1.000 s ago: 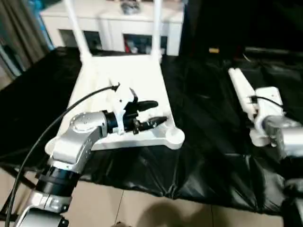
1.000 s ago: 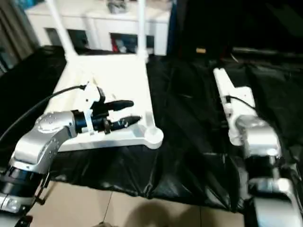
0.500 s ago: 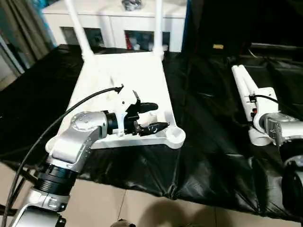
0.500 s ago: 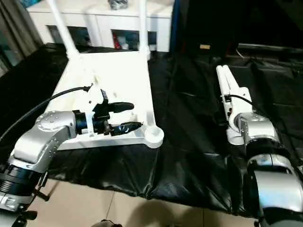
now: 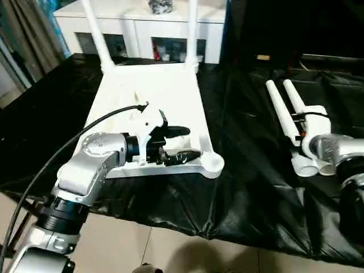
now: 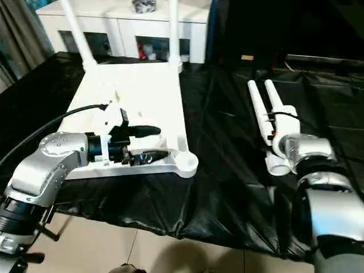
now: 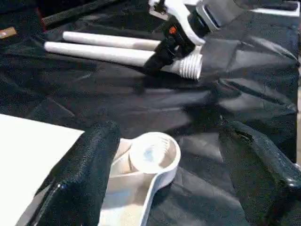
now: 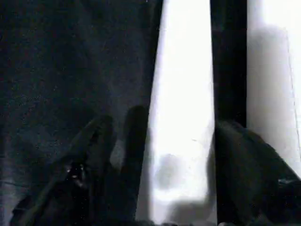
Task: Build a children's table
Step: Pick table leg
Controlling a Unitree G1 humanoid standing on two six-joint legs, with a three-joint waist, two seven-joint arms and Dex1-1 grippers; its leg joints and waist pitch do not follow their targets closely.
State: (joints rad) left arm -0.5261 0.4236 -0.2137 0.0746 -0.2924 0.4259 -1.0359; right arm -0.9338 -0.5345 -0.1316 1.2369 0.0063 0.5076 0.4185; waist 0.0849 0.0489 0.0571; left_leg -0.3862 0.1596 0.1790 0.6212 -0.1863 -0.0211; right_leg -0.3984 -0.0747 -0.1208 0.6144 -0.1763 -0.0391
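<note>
The white tabletop [image 5: 165, 91] lies underside up on the black cloth, with two white legs [image 5: 94, 28] [image 5: 192, 28] standing in its far corners. My left gripper [image 5: 185, 143] hovers open just over its near right rim, short of the empty corner socket [image 7: 153, 153]. Two loose white legs [image 5: 278, 108] [image 5: 298, 102] lie side by side to the right. My right gripper [image 8: 181, 169] is open at their near ends. It straddles the left one, with one finger [image 8: 244, 160] in the gap between the two legs.
Black cloth [image 5: 244, 170] covers the whole work table, whose front edge drops to a tiled floor [image 5: 114, 244]. A white glass-doored cabinet [image 5: 148, 23] stands behind, and a grey curtain [image 5: 28, 34] hangs at far left. A small tan object [image 5: 263, 57] lies at the back.
The two loose legs have spread apart at the right gripper, the left one swinging leftward. The left gripper has sunk slightly towards the tabletop's rim. The head view steadied.
</note>
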